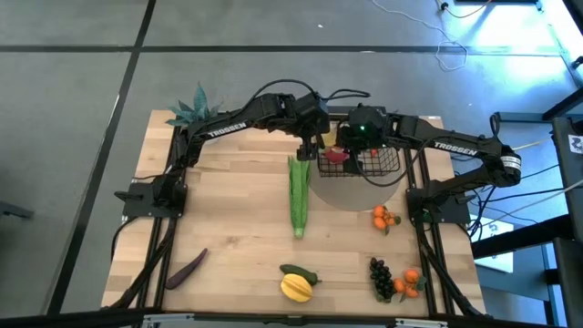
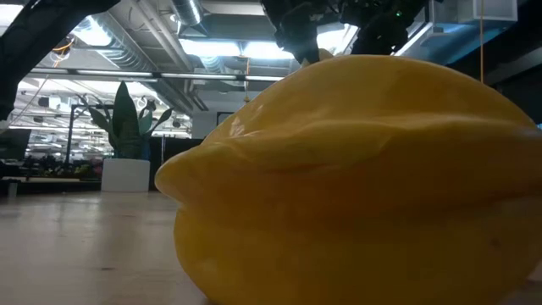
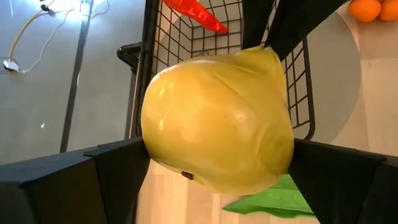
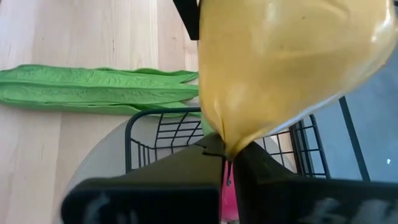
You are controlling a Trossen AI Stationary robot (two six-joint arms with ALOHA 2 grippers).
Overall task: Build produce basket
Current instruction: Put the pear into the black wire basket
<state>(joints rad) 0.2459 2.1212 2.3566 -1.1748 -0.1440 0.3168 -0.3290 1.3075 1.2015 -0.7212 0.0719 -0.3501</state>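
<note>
A big yellow fruit [image 2: 356,178] lies close to the low camera, hiding most of the table [image 1: 228,246], with a potted plant beyond. Farther back, over the basket [image 1: 383,164], the left gripper [image 3: 211,174] clamps a yellow mango [image 3: 217,121]; the right gripper [image 4: 227,155] pinches its tip, fingers closed. A red piece [image 3: 196,12] lies inside the basket.
</note>
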